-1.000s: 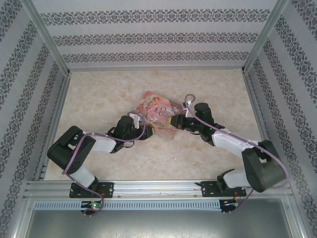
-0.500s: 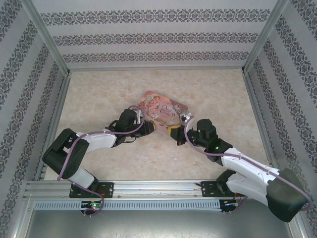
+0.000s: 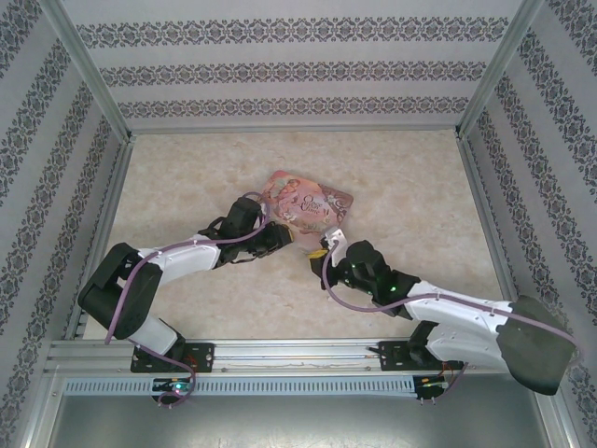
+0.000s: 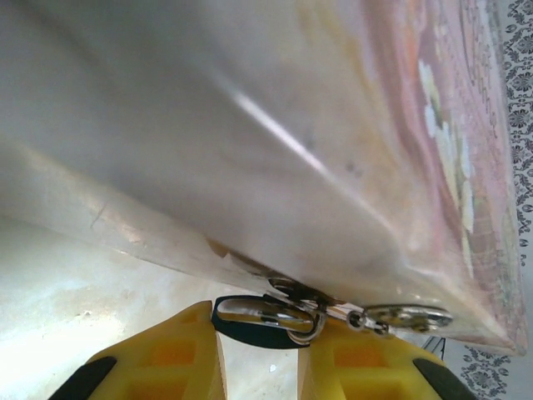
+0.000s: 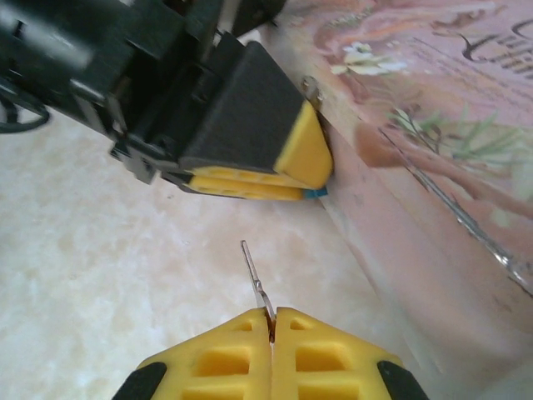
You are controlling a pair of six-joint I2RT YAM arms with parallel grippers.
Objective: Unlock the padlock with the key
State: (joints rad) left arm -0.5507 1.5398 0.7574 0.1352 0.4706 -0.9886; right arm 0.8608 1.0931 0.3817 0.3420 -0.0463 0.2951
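Left wrist: padlock [image 4: 265, 317] hangs at tin [image 4: 333, 125] lower edge, pinched between left gripper [image 4: 260, 346] pads. Right wrist: key [image 5: 254, 279] clamped in closed right gripper [image 5: 271, 315], blade pointing toward lock, apart. Keyhole not visible. Advice: hold lock steady, line blade with keyway, creep in; thin key may twist.
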